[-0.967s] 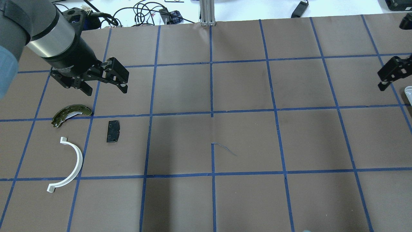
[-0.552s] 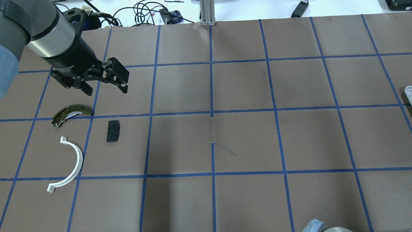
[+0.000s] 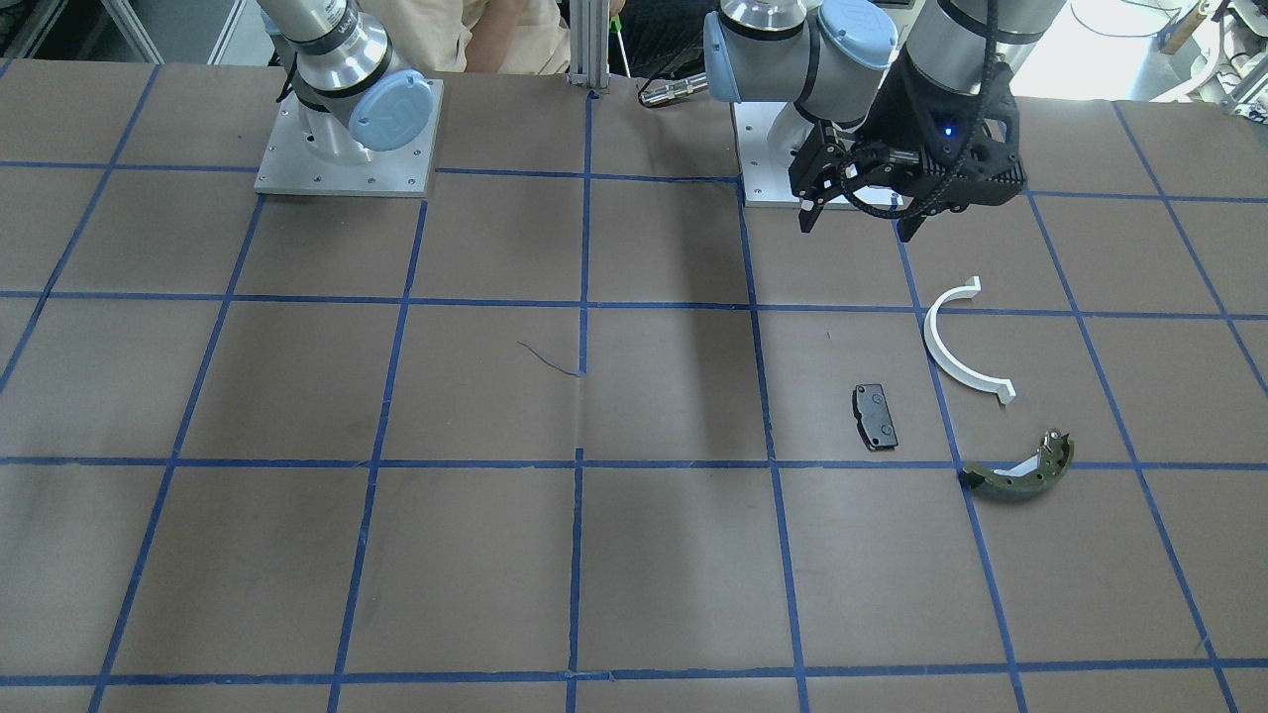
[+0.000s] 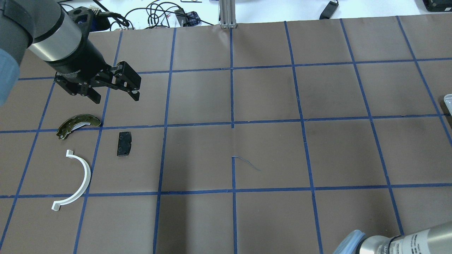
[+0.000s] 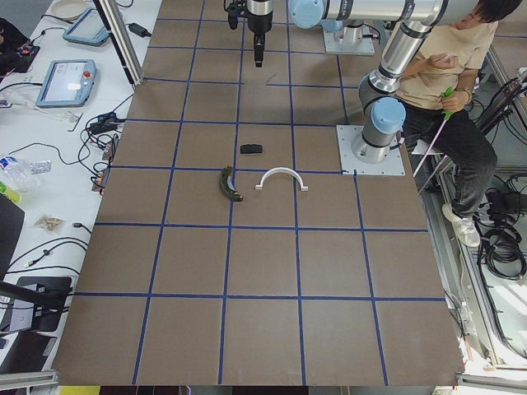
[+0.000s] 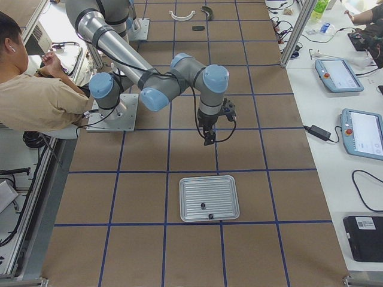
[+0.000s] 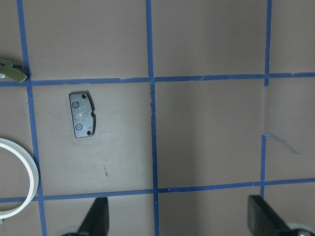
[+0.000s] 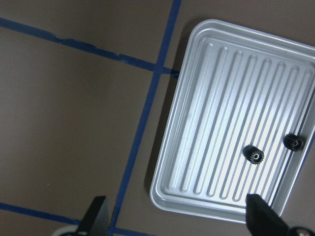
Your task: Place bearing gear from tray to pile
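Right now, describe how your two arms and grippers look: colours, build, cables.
The left arm and right arm are grey tubes with light-blue joint caps and silver wrist bands. The left gripper and right gripper are black two-finger linkages. A black cable loops by the left wrist, where a small blue light glows.

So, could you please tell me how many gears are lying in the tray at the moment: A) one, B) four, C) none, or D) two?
D: the right wrist view shows the tray holding two small black gears, the second close to the rim.
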